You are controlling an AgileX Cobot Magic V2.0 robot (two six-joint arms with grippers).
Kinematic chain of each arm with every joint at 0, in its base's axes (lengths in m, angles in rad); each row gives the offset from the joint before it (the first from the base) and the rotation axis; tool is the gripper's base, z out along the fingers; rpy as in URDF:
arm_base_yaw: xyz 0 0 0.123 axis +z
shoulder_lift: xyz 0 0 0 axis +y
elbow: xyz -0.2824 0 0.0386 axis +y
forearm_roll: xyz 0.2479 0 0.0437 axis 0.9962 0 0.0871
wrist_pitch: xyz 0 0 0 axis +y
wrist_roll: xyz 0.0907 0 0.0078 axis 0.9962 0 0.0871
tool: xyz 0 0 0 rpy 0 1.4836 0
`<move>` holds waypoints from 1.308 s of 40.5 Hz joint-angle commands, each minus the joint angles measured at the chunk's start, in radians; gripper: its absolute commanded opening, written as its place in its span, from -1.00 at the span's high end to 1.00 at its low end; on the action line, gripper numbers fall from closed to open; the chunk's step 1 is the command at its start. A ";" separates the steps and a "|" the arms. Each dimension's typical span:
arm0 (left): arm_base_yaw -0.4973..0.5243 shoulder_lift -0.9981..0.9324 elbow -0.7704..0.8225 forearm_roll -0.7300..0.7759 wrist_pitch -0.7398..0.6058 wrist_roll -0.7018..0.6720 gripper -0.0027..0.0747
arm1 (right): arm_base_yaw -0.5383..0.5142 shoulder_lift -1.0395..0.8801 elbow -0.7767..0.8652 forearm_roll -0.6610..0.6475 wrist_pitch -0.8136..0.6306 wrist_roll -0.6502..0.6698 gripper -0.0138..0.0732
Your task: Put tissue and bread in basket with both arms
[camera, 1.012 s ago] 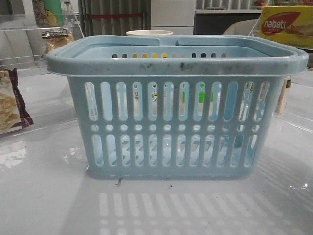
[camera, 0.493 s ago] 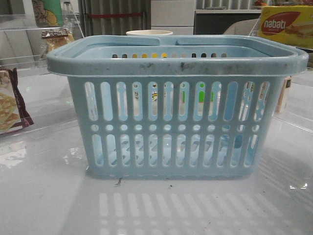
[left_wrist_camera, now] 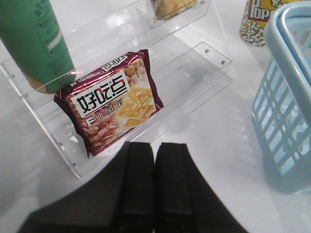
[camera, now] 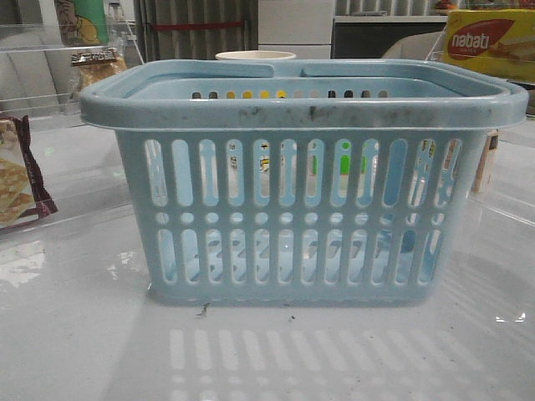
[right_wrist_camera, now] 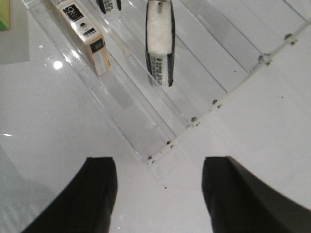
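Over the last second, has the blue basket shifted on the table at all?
No. The basket sits where it was: its rim lines up the same against the yellow box behind it and the cracker bag beside it.

Basket, bread and tissue, all apart

The light-blue slotted basket (camera: 301, 180) stands upright on the table, rim scuffed. The golden-brown wrapped bread (camera: 96, 68) sits on a clear shelf behind its left. The black-edged tissue (right_wrist_camera: 159, 43) stands on edge.
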 commanded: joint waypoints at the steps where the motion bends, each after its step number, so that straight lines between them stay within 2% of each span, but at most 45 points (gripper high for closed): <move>1: 0.000 -0.003 -0.033 -0.010 -0.071 -0.004 0.70 | -0.007 0.059 -0.113 0.000 -0.023 -0.003 -0.47; 11: 0.000 -0.003 -0.033 -0.010 -0.071 -0.004 0.70 | -0.007 0.244 -0.284 0.017 -0.025 -0.003 -0.47; 22: 0.000 -0.003 -0.033 -0.010 -0.071 -0.004 0.70 | -0.007 0.375 -0.379 0.017 -0.067 -0.003 -0.45; 24: 0.000 -0.003 -0.033 -0.010 -0.071 -0.004 0.70 | -0.007 0.386 -0.385 0.017 -0.069 -0.003 -0.39; 28: 0.000 -0.003 -0.033 -0.010 -0.071 -0.004 0.70 | -0.007 0.388 -0.391 0.017 -0.070 -0.003 -0.06; 31: 0.000 -0.003 -0.033 -0.010 -0.071 -0.004 0.70 | -0.007 0.380 -0.393 0.017 -0.072 -0.003 0.13; 34: 0.000 -0.003 -0.033 -0.010 -0.071 -0.004 0.70 | -0.007 0.362 -0.393 0.017 -0.065 -0.003 0.24; 44: 0.000 -0.003 -0.033 -0.010 -0.071 -0.004 0.70 | 0.042 0.205 -0.393 0.036 0.010 -0.003 0.26; 53: 0.000 -0.003 -0.033 -0.010 -0.071 -0.004 0.70 | 0.239 0.056 -0.393 0.044 0.062 -0.004 0.26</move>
